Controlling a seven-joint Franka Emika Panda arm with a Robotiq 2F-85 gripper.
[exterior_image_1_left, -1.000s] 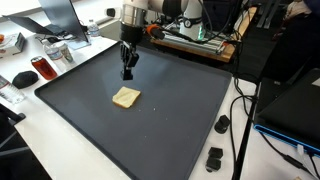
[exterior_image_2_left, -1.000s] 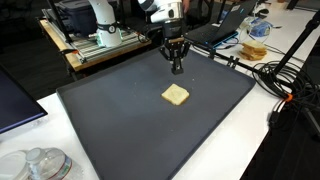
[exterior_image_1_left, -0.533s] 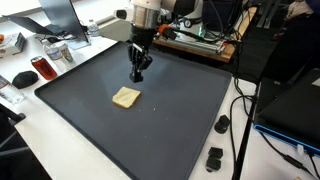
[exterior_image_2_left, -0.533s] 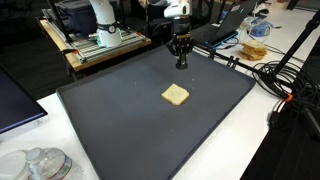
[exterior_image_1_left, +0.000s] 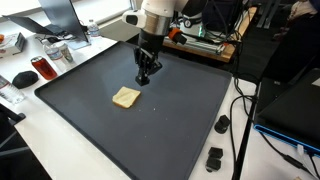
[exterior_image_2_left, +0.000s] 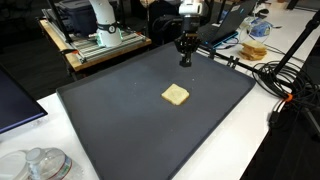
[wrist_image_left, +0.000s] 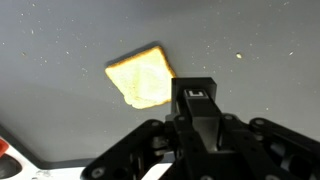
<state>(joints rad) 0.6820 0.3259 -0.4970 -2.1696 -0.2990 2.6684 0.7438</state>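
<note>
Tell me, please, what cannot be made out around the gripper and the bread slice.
Wrist view: the gripper hides a corner of the bread slice.
Wrist view: a red thing is cut off by the left edge.
Exterior view: black things beside the mat are too small to identify.

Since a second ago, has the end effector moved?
Yes. In an exterior view the end effector has slid away from the bread, toward the far edge of the dark mat.

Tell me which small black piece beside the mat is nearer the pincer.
The rear piece, higher in the exterior view; the front piece lies farther off.
</note>
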